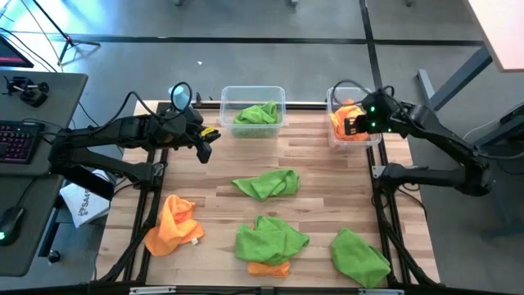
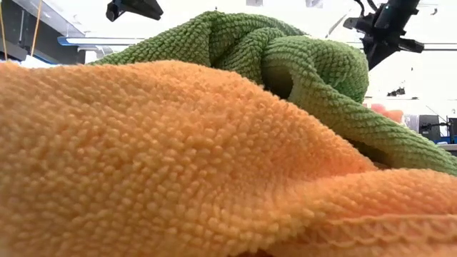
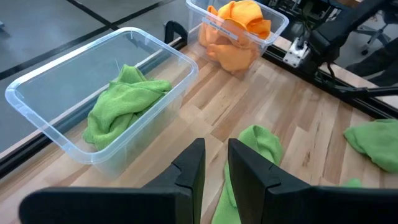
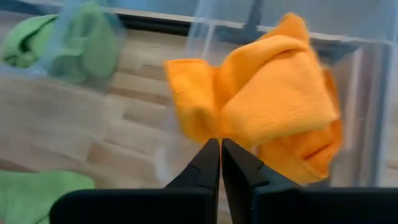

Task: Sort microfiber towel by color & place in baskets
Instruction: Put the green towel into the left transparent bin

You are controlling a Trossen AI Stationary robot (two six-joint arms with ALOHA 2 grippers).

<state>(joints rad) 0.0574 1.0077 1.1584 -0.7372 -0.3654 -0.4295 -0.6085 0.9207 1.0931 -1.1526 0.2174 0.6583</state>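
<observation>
Two dark, jointed robot arms.
Black matte links with thin black cables looped along; green lights glowing on right gripper (image 1: 350, 124); yellow marking near left gripper (image 1: 206, 146); flat, tapered black fingers (image 4: 202, 167).

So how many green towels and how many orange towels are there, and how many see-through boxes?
Green towels: 4, one in the wider basket, three on the table.
Orange towels: 3, one in the narrower basket, one loose on the table, one peeking from under a green towel.
Baskets: 2.
Total: 9 things.
</observation>
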